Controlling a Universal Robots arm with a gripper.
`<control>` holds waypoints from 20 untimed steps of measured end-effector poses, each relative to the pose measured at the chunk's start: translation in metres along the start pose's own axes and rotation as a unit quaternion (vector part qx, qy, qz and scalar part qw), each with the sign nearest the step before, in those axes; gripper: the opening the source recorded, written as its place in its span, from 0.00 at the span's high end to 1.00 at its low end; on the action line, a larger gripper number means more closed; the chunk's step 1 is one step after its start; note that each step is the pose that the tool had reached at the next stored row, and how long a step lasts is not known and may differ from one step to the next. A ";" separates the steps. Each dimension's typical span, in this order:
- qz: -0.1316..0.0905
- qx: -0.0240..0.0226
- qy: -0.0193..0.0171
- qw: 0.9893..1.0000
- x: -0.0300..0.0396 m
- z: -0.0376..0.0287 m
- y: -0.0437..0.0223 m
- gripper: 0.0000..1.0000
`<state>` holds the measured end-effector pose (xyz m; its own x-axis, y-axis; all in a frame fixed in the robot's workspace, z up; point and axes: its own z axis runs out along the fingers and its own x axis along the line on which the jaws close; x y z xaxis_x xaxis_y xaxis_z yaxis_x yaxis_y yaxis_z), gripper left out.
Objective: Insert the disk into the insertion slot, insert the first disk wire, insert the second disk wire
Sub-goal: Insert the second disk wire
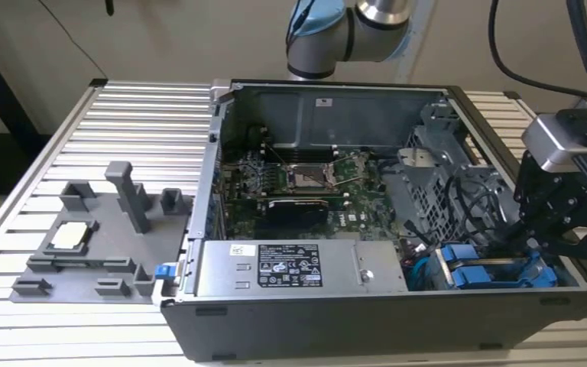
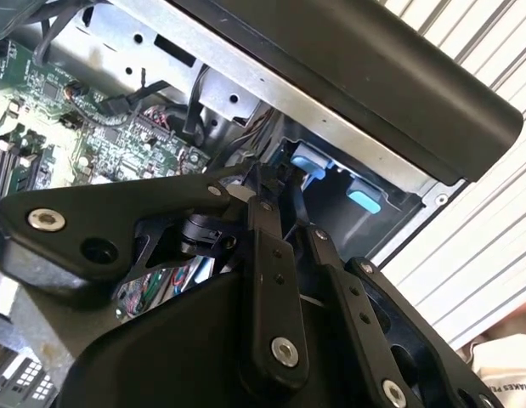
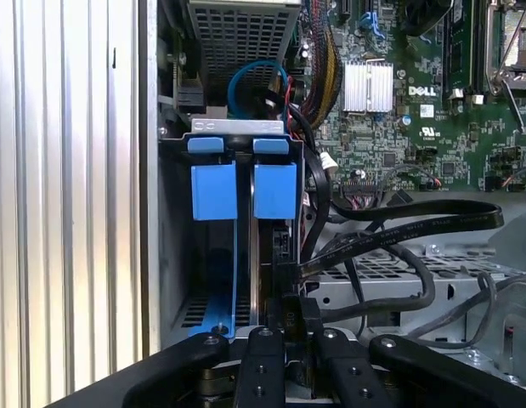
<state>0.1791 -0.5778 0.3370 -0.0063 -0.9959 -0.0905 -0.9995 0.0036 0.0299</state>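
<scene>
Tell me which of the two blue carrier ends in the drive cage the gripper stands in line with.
In the first wrist view, the gripper lines up with the blue carrier end nearer the motherboard; the other end sits toward the case wall.

You are looking at a robotics lab or test bench. An open computer case lies on a ribbed aluminium table, motherboard bare. At nine o'clock from the case sits a grey fixture tray. At twelve o'clock the arm's base stands against a plain wall.
</scene>
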 end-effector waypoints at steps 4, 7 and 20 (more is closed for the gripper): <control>0.000 0.000 0.000 1.000 0.0002 0.0018 0.0008 0.81; 0.000 0.000 0.000 1.000 0.0004 0.0040 0.0009 0.81; 0.000 0.000 0.000 1.000 0.0009 -0.0061 0.0013 0.67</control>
<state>0.1780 -0.5792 0.3430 -0.0065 -0.9959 -0.0906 -0.9995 0.0038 0.0302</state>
